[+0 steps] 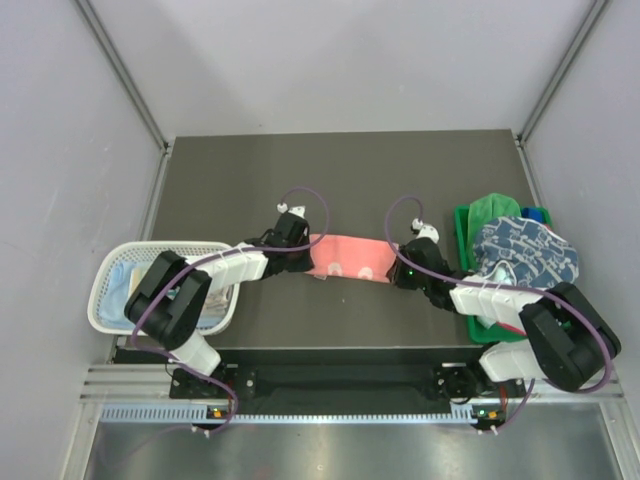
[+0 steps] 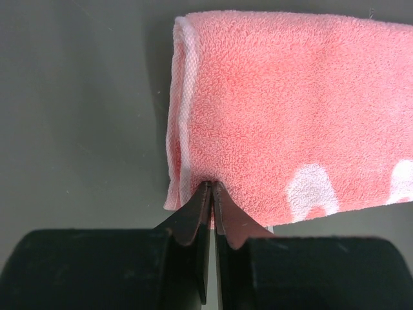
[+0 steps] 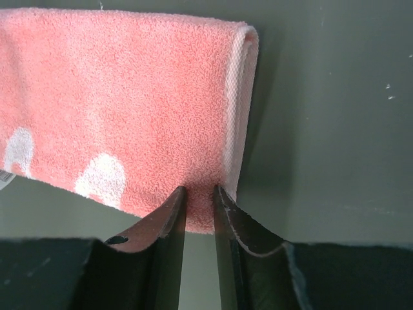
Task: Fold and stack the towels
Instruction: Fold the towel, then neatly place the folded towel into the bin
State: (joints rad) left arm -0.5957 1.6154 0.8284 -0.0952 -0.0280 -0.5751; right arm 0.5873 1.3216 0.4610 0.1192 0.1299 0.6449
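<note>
We saw one coral towel (image 1: 345, 257), its long axis running from the left claw (image 2: 211, 187), pinched tight on one end, to the right claw (image 3: 200, 191), nearly closed on the other.

No text, brand or number can be read anywhere. A small white tab (image 3: 4, 179) at the edge of the coral towel (image 3: 129, 97) may be a label, but it is too blurred to read.

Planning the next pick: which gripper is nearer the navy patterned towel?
Right. The right gripper pinches the end of the pink towel nearest the navy towel; the left gripper holds the opposite end.
</note>
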